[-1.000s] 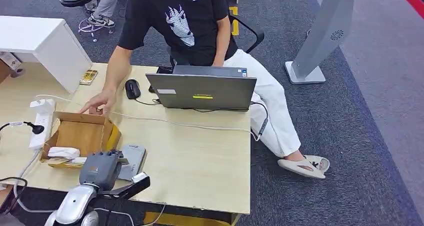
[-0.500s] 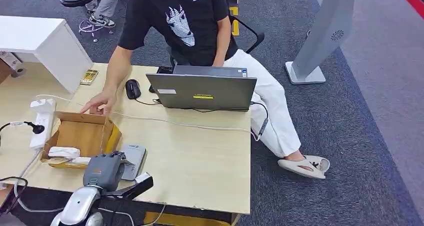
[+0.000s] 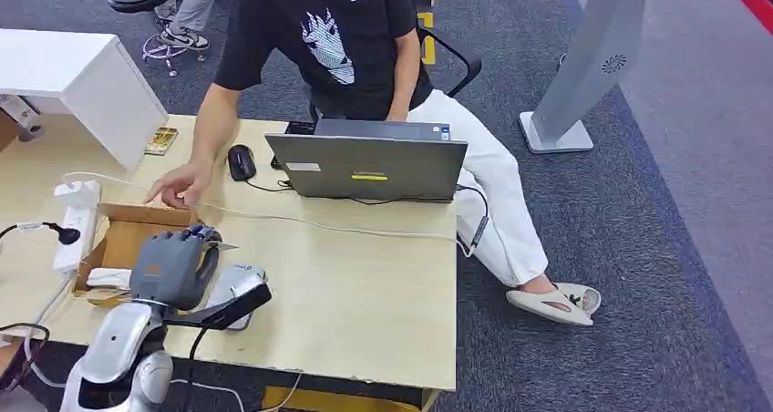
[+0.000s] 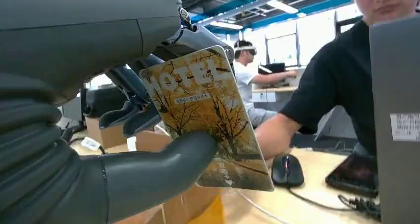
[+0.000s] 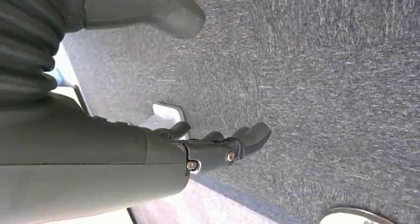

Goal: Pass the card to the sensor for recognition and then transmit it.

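Office setting: light wooden bench point(image 3: 365, 284) on dark grey carpet point(image 3: 638, 248); white cabinet point(image 3: 73, 75) at its far corner; grey pillar stand point(image 3: 583, 75) on the carpet; bright windows point(image 4: 302, 40) and blue ceiling beams point(image 4: 297, 6) behind.

- Showing a golden-yellow autumn-tree print with pale lettering: card point(image 4: 205, 120), pinched by the grey-and-dark left hand point(image 3: 171, 266).
- Gleaming pale wood-grain: desk point(image 3: 365, 293).
- Lying plain brown near the desk's left edge: cardboard box point(image 3: 137, 234).
- Sitting matte grey with a small yellow sticker: laptop point(image 3: 369, 168).
- Resting black by the far edge: mouse point(image 3: 242, 161).
- Hanging dark grey over speckled grey carpet point(image 5: 322, 85): right hand point(image 5: 218, 147).
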`<action>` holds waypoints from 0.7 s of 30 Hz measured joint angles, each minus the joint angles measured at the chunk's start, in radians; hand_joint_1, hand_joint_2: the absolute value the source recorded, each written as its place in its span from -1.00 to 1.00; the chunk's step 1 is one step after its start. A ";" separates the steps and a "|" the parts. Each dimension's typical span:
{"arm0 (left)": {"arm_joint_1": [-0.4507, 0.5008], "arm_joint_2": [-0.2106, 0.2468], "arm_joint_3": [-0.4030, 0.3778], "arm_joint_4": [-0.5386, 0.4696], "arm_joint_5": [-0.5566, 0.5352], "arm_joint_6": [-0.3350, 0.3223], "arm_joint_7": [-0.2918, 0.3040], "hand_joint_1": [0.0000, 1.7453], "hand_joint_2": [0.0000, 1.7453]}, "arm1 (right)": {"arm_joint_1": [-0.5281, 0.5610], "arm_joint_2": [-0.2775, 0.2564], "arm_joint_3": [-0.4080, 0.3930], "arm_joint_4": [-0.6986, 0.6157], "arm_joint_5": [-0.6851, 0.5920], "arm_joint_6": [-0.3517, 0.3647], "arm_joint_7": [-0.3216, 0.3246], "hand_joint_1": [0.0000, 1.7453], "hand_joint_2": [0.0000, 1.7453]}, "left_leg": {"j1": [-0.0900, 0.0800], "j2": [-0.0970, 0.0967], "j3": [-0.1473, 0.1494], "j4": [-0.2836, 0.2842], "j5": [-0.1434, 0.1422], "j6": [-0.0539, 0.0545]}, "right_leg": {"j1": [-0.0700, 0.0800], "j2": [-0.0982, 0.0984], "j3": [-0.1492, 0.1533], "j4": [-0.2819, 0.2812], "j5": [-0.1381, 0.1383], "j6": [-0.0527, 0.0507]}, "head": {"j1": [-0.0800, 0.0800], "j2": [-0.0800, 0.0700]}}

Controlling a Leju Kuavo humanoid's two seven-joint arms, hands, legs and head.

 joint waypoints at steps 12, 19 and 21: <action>-0.157 0.044 -0.006 -0.117 -0.031 -0.045 0.024 1.00 1.00 | -0.001 0.000 -0.006 0.006 0.087 0.012 -0.065 -1.00 1.00 | 0.000 0.000 0.000 0.000 0.000 0.000 | 0.000 0.000 0.000 0.000 0.000 0.000 | 0.000 0.000; -0.269 0.059 -0.008 -0.143 -0.070 -0.120 0.089 1.00 1.00 | -0.005 0.000 -0.031 0.019 0.148 0.019 -0.088 -1.00 1.00 | 0.000 -0.001 0.000 0.000 0.000 0.000 | 0.000 -0.001 0.001 0.000 0.000 0.000 | 0.000 0.000; -0.291 0.060 -0.008 -0.149 -0.071 -0.129 0.096 1.00 1.00 | -0.007 0.000 -0.037 0.023 0.155 0.021 -0.089 -1.00 1.00 | 0.000 -0.001 0.000 0.000 0.000 0.000 | 0.000 -0.001 0.001 0.000 0.000 0.000 | 0.000 0.000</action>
